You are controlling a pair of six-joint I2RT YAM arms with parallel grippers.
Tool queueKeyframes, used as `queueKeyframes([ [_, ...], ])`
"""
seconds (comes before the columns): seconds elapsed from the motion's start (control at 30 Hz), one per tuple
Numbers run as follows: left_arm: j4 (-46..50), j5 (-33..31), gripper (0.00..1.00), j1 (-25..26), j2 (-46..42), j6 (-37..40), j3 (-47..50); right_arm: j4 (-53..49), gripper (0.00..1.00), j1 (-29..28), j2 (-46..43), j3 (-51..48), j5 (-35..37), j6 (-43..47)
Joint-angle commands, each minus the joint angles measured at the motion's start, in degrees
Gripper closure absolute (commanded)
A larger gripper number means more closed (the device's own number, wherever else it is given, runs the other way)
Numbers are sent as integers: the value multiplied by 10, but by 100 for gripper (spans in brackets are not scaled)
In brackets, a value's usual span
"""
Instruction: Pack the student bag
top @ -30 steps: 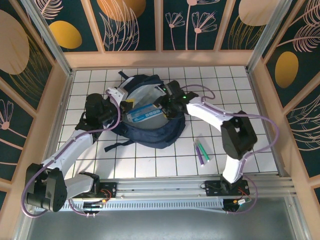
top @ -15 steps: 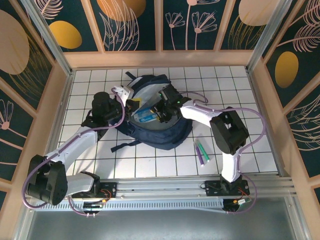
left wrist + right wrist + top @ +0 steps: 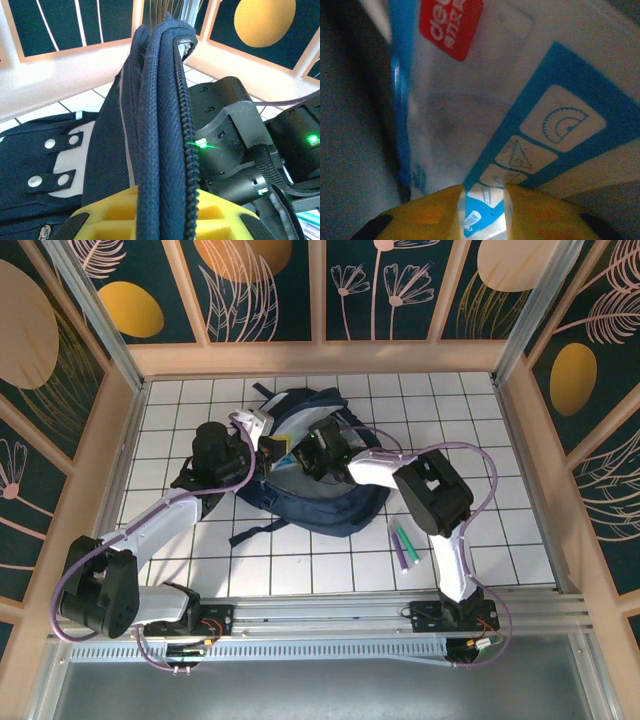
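The student bag (image 3: 322, 502), a navy backpack, lies at the middle of the white grid table. My left gripper (image 3: 267, 444) is shut on the bag's zipped opening edge (image 3: 161, 110) and holds it raised; the fabric runs straight between the yellow fingers (image 3: 107, 220). The right gripper (image 3: 306, 456) reaches into the opening. In the right wrist view it (image 3: 484, 200) hovers right over a blue-and-white geometry-set pack (image 3: 485, 100) lying inside the dim bag. Its jaws stand a narrow gap apart, with the pack's face showing through the gap.
Green and purple pens (image 3: 404, 543) lie on the table right of the bag. A dark strap (image 3: 250, 530) trails toward the near edge. Wooden walls (image 3: 320, 358) ring the table. The right arm's black wrist (image 3: 225, 130) sits close beside the held bag edge.
The right gripper has moved left and deeper into the bag's opening while its jaws narrowed. The left gripper has kept its hold and drawn the edge slightly right.
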State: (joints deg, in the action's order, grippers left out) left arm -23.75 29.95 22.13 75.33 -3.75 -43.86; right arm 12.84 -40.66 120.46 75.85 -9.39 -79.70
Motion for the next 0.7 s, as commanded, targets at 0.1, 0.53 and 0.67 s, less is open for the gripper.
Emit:
queueKeyframes([
  [0.1, -66, 35, 100, 9, -16, -10, -30, 195, 84, 12, 73, 59, -9, 26],
  [0.53, -22, 4, 87, 9, -29, 24, -16, 13, 61, 66, -158, -65, -88, 151],
  [0.67, 52, -10, 83, 9, -28, 34, -36, -99, 59, 81, -247, -116, -75, 243],
])
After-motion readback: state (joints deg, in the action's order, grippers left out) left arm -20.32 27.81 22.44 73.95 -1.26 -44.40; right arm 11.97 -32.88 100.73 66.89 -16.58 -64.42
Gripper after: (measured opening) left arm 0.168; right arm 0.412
